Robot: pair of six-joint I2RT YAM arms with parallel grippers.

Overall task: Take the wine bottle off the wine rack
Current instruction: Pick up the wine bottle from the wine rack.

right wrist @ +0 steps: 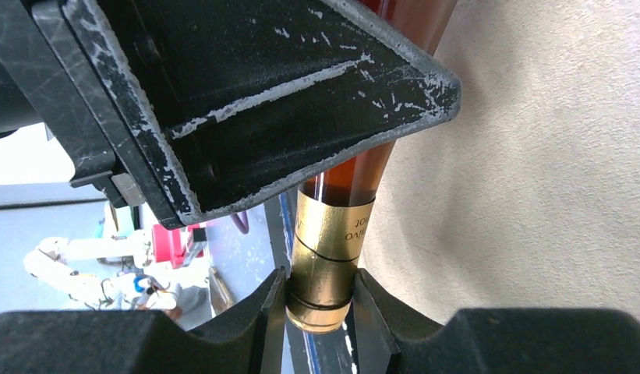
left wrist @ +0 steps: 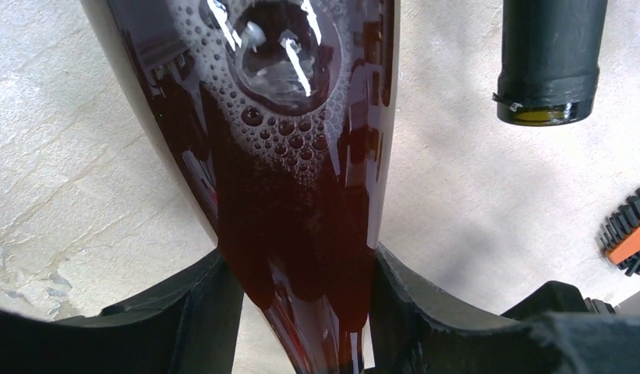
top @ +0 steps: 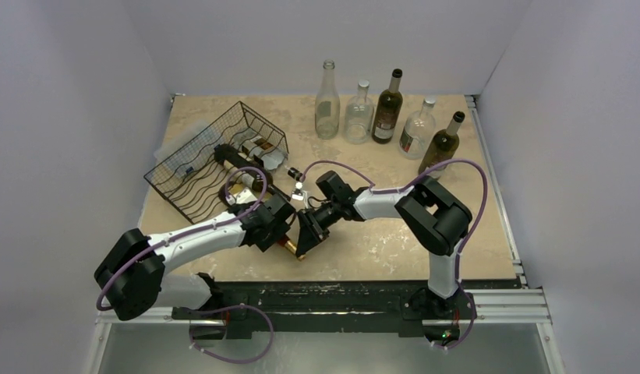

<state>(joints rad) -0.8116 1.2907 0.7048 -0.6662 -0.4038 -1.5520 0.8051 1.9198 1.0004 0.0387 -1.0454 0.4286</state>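
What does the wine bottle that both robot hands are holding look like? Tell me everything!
The wine bottle is shiny dark glass with deep red liquid and bubbles inside. A gold foil sleeve with small lettering wraps its neck, which points toward the near edge of the table. The left gripper clamps its narrowing shoulder; the right gripper pinches the gold neck.

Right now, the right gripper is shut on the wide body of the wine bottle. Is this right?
No. The right gripper is shut on the gold-foil neck of the wine bottle, not on its wide body. The right wrist view shows it.
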